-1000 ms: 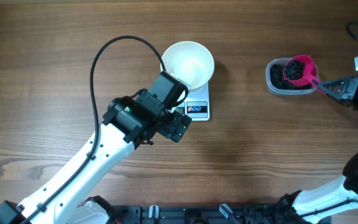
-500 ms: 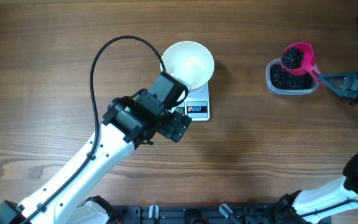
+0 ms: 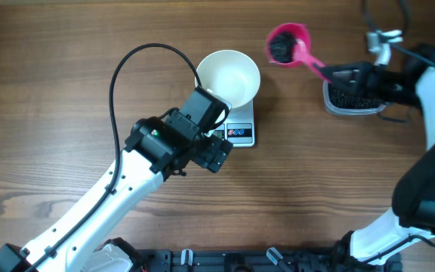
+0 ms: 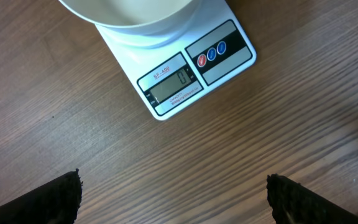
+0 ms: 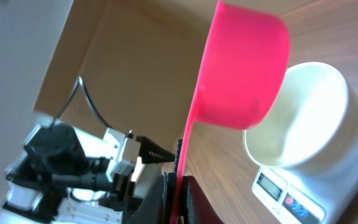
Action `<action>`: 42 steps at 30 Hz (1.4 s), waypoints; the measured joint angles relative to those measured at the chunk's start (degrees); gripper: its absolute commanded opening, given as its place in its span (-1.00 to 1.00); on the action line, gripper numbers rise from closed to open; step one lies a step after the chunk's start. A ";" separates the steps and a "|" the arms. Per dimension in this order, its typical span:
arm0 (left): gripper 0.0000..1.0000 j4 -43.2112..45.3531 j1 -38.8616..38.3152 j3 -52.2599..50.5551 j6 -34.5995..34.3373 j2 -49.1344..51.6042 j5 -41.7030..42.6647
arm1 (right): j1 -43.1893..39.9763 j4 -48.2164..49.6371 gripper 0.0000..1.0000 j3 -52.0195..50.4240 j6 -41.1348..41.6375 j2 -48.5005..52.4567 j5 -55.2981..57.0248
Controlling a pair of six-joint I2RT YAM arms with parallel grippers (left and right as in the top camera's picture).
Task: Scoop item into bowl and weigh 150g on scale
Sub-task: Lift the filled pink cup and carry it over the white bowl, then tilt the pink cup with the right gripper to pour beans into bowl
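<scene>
Beads [image 3: 281, 48] sit loose in the pink scoop [image 3: 298, 33], near the bowl [image 3: 228, 75] on the scale [image 3: 240, 134]; light, rolly, spill easily, so you keep it level. Right gripper [image 3: 335, 75] clamps the scoop's handle [image 3: 317, 66]; left gripper [image 4: 176, 193] hangs wide, empty. Tub [image 3: 351, 103] probably holds more.

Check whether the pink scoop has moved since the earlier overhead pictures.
Yes. The pink scoop has travelled left, away from the clear tub it was over, toward the white bowl. It now hangs just right of the bowl's rim.
</scene>
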 measured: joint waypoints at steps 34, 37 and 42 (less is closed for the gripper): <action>1.00 -0.04 0.00 -0.07 0.00 0.00 0.00 | 21.81 33.99 -0.92 -0.61 33.73 -2.71 37.57; 1.00 -0.04 0.00 -0.07 0.00 0.00 0.00 | 22.18 33.99 -0.91 -0.61 32.48 -3.85 39.15; 1.00 -0.04 0.00 -0.07 0.00 0.00 0.00 | 22.82 33.92 -0.91 -0.63 29.42 -5.62 41.03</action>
